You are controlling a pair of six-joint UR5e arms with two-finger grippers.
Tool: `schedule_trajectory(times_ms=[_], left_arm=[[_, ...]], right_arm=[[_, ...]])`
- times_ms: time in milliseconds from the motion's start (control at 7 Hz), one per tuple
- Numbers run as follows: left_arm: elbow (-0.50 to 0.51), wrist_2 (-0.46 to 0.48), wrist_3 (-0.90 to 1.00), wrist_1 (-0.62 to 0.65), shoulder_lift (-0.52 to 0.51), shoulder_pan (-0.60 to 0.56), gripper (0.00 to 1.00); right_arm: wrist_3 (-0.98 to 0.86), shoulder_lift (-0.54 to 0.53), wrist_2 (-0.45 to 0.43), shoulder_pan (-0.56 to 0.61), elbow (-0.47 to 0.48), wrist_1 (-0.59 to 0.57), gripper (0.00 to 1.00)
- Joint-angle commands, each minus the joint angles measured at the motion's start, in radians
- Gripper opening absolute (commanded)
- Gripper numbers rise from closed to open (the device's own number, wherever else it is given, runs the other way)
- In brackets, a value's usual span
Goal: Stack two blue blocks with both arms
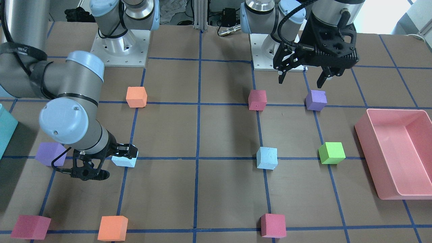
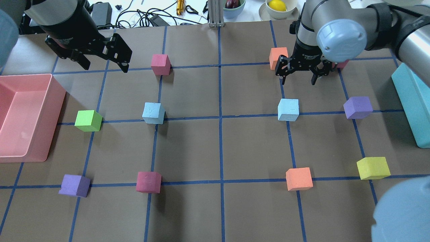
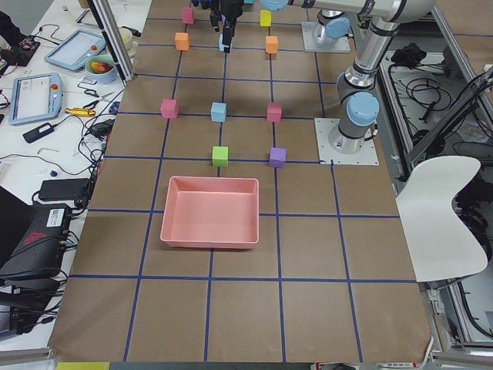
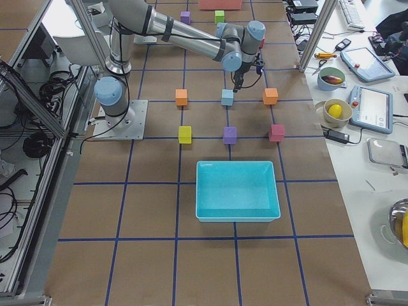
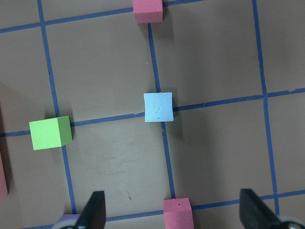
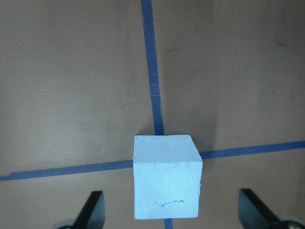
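Two pale blue blocks lie apart on the brown table. One (image 2: 153, 113) is on my left side, and also shows in the front view (image 1: 267, 157) and the left wrist view (image 5: 158, 107). The other (image 2: 288, 109) is on my right side. My right gripper (image 2: 299, 72) is open and hovers just over it, partly hiding it in the front view (image 1: 123, 162). In the right wrist view it (image 6: 166, 176) lies low between the spread fingers (image 6: 93, 210). My left gripper (image 2: 100, 60) is open and empty, held high, nearer my base than the left block.
A pink bin (image 2: 50, 134) stands at my far left and a teal bin (image 2: 413, 104) at my far right. Green (image 2: 88, 120), red (image 2: 160, 64), purple (image 2: 358, 107), orange (image 2: 298, 178) and yellow (image 2: 373, 167) cubes lie scattered on the grid.
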Motion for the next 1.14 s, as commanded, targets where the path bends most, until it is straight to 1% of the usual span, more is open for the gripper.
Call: schedule_trajectory(times_ms=[0,143,286,429,571,714,857,1000], left_arm=[[-0.022,0.012,0.000,0.023,-0.039,0.000,1.00],[-0.055,0.011,0.000,0.049,-0.085,0.000,1.00],[-0.101,0.008,0.000,0.143,-0.135,0.000,1.00],[-0.155,0.006,0.004,0.225,-0.165,-0.001,1.00],[-0.230,0.008,0.009,0.314,-0.186,-0.002,1.00],[-0.294,0.011,0.012,0.441,-0.212,-0.002,1.00],[-0.313,0.011,0.012,0.506,-0.247,-0.002,1.00],[-0.318,0.012,0.006,0.569,-0.292,-0.002,1.00]], right_arm=[[0.001,0.021,0.001,0.000,0.077,-0.059,1.00],[0.001,0.026,0.001,0.000,0.108,-0.093,1.00],[0.001,0.042,0.001,-0.002,0.112,-0.146,1.00],[0.016,0.049,0.001,-0.003,0.119,-0.177,0.60],[0.015,0.049,-0.001,-0.005,0.111,-0.177,0.12],[0.016,0.044,-0.004,-0.005,0.096,-0.176,0.00],[0.018,0.029,-0.004,-0.002,0.068,-0.165,0.00],[0.019,0.024,-0.001,0.021,0.006,-0.138,0.00]])
